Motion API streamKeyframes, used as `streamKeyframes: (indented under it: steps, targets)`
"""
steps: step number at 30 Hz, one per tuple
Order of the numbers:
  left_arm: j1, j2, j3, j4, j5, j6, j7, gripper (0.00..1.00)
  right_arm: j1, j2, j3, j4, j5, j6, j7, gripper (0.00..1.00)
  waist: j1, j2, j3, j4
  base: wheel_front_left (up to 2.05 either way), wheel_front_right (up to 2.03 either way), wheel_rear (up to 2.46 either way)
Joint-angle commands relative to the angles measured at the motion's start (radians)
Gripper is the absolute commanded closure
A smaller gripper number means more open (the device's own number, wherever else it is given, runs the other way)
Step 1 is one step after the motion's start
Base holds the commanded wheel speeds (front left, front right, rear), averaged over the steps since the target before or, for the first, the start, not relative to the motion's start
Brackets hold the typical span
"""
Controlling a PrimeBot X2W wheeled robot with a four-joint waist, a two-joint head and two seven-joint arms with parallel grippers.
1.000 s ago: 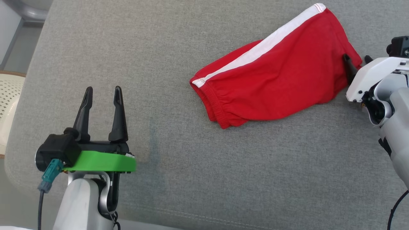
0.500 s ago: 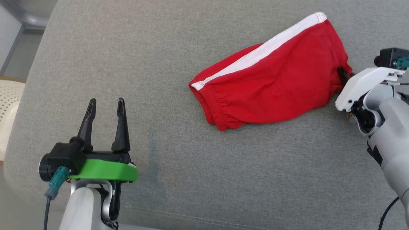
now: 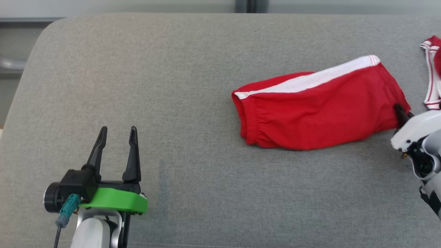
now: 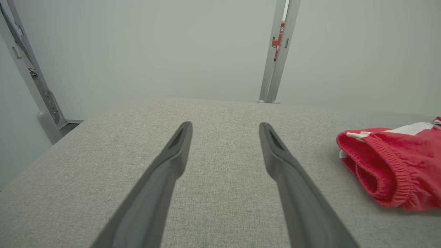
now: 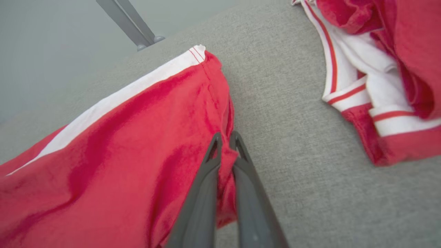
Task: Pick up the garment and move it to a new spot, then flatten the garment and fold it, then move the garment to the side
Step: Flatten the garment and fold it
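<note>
The garment (image 3: 320,112) is a pair of red shorts with a white side stripe, lying folded on the grey cushion (image 3: 193,86), waistband toward the left. My right gripper (image 3: 399,111) is shut on the hem at its right end; in the right wrist view the gripper (image 5: 225,139) has red cloth (image 5: 137,144) pinched between its two dark fingers. Far off at the lower left, my left gripper (image 3: 117,132) stands open over bare cushion. In the left wrist view that gripper (image 4: 224,127) holds nothing, and the shorts' elastic waistband (image 4: 389,172) lies to its right.
A second red and white garment (image 3: 432,72) lies at the cushion's right edge, close to my right gripper; it appears crumpled in the right wrist view (image 5: 382,69). A pale wall and a metal post (image 4: 279,51) stand behind the cushion.
My right gripper has closed on the shorts' right hem. The head camera has tilted up and shifted, bringing the back wall and the second garment into view. The left arm kept its pose.
</note>
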Motion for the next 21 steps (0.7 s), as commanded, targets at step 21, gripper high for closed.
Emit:
streamKeyframes:
  steps: [21]
  targets:
    - [0.043,0.001,0.012,0.015,0.022,-0.012,0.000,0.00,-0.010,0.054,0.053,-0.116,0.020,0.000,-0.071,1.00,0.0000,-0.0001,-0.076,-0.037,0.00,0.00,0.00]
